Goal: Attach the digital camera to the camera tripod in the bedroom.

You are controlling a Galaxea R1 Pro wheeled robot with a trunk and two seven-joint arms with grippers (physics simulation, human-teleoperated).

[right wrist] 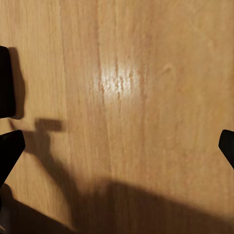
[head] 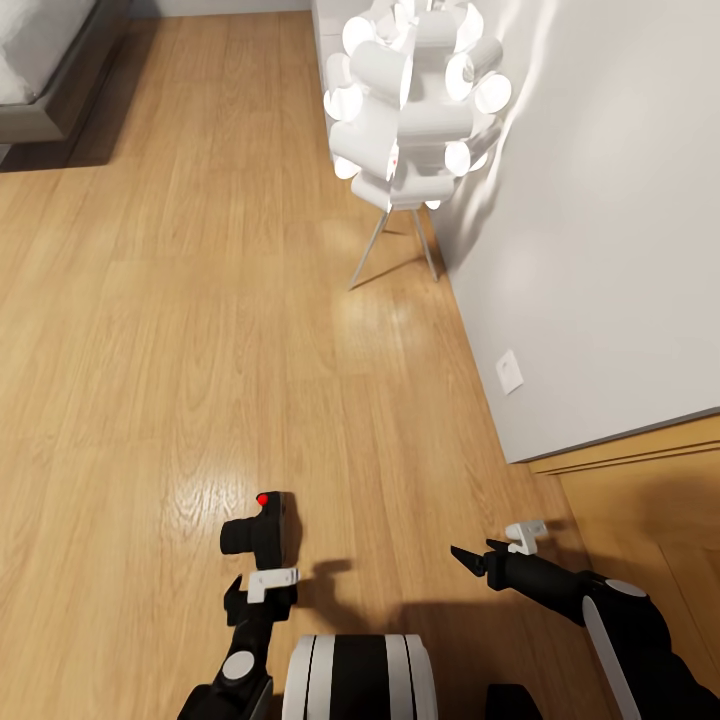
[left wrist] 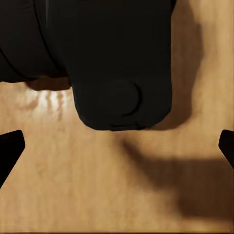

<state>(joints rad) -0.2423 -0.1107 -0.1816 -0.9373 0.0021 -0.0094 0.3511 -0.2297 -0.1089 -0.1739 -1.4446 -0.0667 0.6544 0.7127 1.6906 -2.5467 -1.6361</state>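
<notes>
Between the two arms at the head view's lower edge, the robot's white trunk (head: 355,675) is seen above a light wood floor (head: 180,350). Just ahead of the left gripper (head: 262,582) sits the camera (head: 258,532), black, its red button showing and its lens pointing toward the left arm's side; the fingers have not closed on it, since in the left wrist view the fingertips (left wrist: 9,148) stand wide apart with the camera body (left wrist: 112,58) beyond them. The right gripper (head: 470,560) is held open over bare floor, nothing in it. A white lamp (head: 415,90) on thin legs stands against the wall (head: 600,250). Judged from this, the camera still lies on the floor, not yet gripped; a centred, firm grip on the body, clear of lens and base, would serve best before the tripod is sought.
</notes>
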